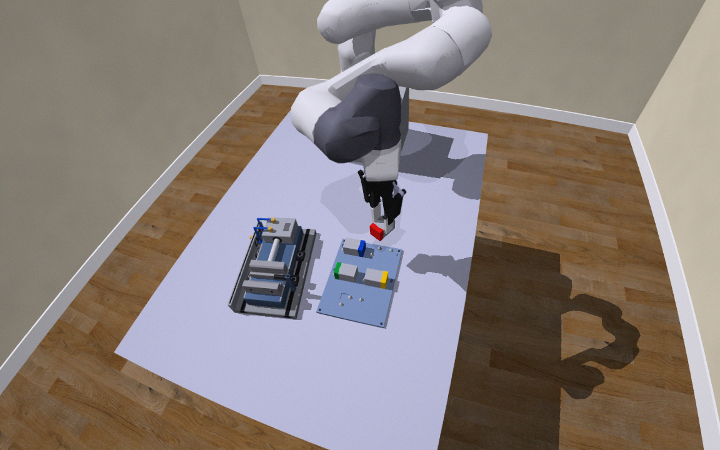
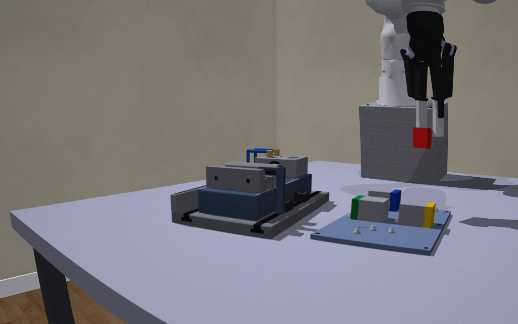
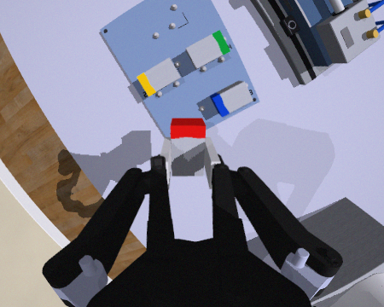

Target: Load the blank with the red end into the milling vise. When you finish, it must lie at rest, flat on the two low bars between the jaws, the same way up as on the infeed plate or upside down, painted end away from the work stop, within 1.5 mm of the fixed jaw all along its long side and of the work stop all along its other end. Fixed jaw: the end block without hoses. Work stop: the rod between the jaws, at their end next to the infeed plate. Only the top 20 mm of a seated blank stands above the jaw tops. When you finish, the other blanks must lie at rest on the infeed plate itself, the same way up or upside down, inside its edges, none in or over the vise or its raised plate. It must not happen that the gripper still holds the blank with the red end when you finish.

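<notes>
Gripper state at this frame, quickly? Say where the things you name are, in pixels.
Gripper [image 1: 383, 222] [image 2: 429, 128] [image 3: 187, 147]: closed on the red-ended blank [image 1: 376, 231] [image 2: 421, 137] [image 3: 188, 147], held above the table.

Floor, lower left in the exterior view: wood-look planks, visible grain. Tabletop: smooth, matt. Pedestal, right of centre in the exterior view: brushed-metal look, dark grey.

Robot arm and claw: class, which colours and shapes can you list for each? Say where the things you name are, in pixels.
The arm [image 1: 429, 53] has smooth, rounded white segments and a dark grey section. The claw [image 1: 384, 219] [image 2: 430, 120] [image 3: 187, 147] has a black body, slim black linkages, grey pivots and flat, pale fingertips.
</notes>
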Tool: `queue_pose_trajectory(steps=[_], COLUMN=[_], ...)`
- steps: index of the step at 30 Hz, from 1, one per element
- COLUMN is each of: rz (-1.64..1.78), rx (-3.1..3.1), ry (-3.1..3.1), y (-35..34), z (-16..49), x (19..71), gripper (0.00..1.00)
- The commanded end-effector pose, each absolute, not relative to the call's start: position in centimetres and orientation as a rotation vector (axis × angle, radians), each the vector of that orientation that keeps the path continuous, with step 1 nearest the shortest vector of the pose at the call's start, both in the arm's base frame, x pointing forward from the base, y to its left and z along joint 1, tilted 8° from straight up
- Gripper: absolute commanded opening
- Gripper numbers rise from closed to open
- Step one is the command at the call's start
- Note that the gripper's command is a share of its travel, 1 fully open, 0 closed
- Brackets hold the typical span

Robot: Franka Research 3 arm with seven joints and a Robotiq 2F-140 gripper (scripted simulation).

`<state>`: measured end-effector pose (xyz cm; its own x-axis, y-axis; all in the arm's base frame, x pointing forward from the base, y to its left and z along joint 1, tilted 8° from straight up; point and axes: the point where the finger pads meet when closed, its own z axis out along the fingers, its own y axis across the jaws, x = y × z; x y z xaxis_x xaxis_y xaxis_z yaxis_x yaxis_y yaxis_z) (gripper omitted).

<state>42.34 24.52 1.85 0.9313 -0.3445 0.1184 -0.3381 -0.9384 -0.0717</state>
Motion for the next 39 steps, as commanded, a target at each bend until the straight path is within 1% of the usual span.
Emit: queue_pose_trajectory(steps=[1,8,12,25,29,39], rz=[-0.194,-0.196,-0.187,-0.188,-0.177,-0.177], rx=[-3.005,-3.004,-2.92,-2.919,-2.813,-2.813], ry=[0.691,0.681,0.952,0.942,1.203,1.203], y=[24.61,24.6,24.63,24.6,24.66,24.66], z=[1.97,1.87,2.04,1.91,2.09,2.09], x=[42.4,42.38,42.41,42.41,42.4,42.4], gripper=[0.0,0.0,0.0,0.0,0.0,0.0])
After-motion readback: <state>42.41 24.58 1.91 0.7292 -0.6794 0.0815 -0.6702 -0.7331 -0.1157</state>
